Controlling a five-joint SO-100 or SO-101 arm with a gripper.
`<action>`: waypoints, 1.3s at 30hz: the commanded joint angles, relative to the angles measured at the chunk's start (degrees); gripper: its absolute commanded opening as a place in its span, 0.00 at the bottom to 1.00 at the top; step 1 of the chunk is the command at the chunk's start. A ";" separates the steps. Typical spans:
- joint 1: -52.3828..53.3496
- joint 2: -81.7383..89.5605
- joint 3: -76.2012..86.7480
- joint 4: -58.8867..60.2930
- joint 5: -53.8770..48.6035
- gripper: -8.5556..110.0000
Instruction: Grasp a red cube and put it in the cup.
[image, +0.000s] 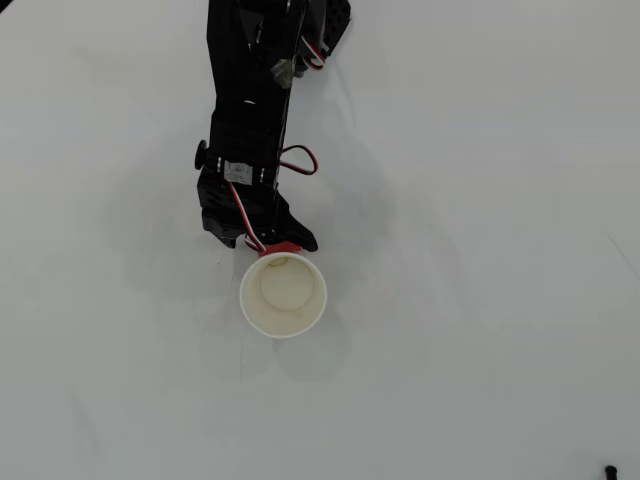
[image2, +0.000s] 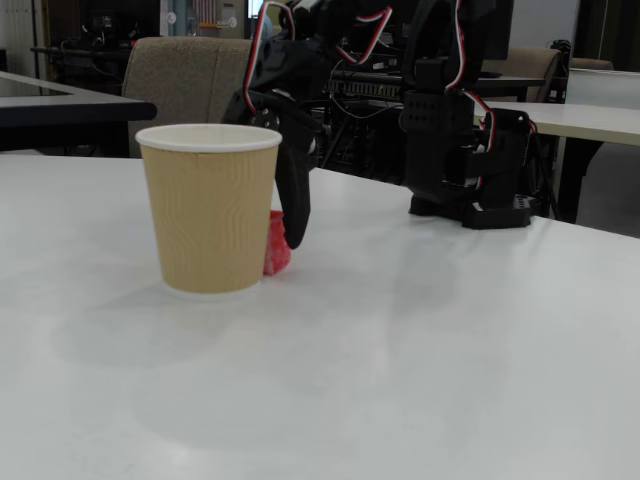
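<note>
In the fixed view the cup (image2: 209, 207) stands nearest on the table (image2: 420, 340). The cube (image2: 275, 245) lies on the table touching its far side. My jaws (image: 262, 241) straddle the cube, spread, not clamped.

red cube (image: 283, 246) mostly hidden under jaws, behind cup (image2: 210, 210)

The overhead view looks straight down on the white desk (image: 480, 330), the arm (image: 250, 110) entering from 12 o'clock above the paper cup (image: 283, 295). The fixed view sits low at desk (image2: 420, 380) level, close to the cup (image2: 210, 210), facing the arm (image2: 450, 110). Both share cup and arm.
</note>
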 joint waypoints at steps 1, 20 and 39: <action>-0.26 1.14 -2.99 0.53 -0.18 0.44; -0.79 3.96 -2.11 2.72 0.35 0.22; 4.31 14.94 -1.49 6.94 6.15 0.22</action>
